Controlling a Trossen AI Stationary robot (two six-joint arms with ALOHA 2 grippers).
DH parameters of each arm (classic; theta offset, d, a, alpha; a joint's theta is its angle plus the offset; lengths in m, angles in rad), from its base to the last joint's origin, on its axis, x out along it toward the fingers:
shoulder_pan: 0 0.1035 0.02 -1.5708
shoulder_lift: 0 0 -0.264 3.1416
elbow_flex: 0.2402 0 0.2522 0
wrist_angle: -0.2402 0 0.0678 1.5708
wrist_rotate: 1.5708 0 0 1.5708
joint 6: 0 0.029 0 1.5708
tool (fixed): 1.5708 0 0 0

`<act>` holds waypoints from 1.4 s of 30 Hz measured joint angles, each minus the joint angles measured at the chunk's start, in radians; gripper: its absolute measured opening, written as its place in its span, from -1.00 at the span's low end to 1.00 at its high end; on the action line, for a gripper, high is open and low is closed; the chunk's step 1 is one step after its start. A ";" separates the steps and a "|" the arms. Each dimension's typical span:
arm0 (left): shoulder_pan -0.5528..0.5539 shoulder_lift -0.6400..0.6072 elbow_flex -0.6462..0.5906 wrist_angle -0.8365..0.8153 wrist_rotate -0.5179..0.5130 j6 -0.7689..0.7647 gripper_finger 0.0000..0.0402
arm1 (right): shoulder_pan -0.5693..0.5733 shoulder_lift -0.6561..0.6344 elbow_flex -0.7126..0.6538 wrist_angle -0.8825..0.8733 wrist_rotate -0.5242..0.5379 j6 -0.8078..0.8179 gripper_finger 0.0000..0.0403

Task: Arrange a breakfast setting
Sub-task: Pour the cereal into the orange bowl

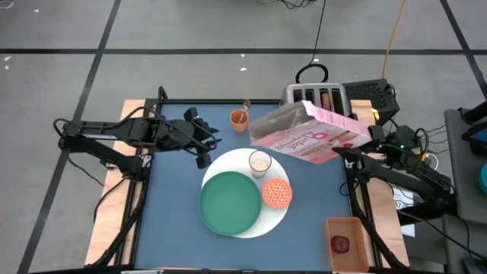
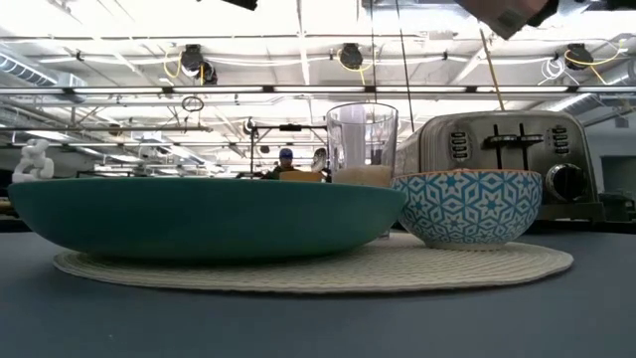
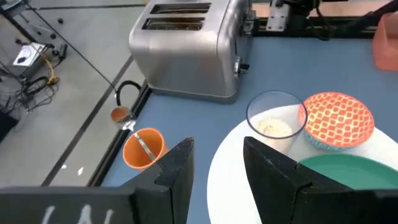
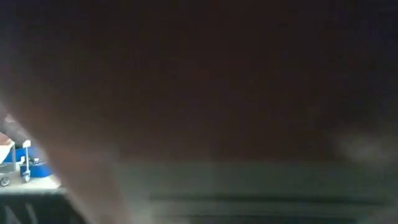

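From above, the right claw (image 1: 342, 144) is clamped on the pink cereal box (image 1: 308, 133), held tilted over the mat in front of the toaster (image 1: 323, 95); its own wrist camera is blocked dark. The left claw (image 3: 214, 168), fingers apart, hovers left of the white disc (image 1: 278, 217) carrying green plate (image 1: 228, 202), glass (image 1: 260, 162) and bowl (image 1: 277, 193).
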 joint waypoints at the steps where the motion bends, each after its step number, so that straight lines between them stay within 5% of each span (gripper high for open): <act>1: 0.000 0.008 0.003 0.027 0.000 0.001 -0.28 | 0.000 -0.012 0.000 -0.022 0.000 0.000 0.16; 14: 0.000 0.023 0.002 0.077 0.078 0.050 -0.28 | 0.001 -0.044 0.000 -0.182 -0.132 0.000 0.16; 42: 0.016 0.118 0.003 0.235 0.151 0.118 -0.28 | 0.001 -0.041 0.000 -0.125 -0.041 -0.015 0.16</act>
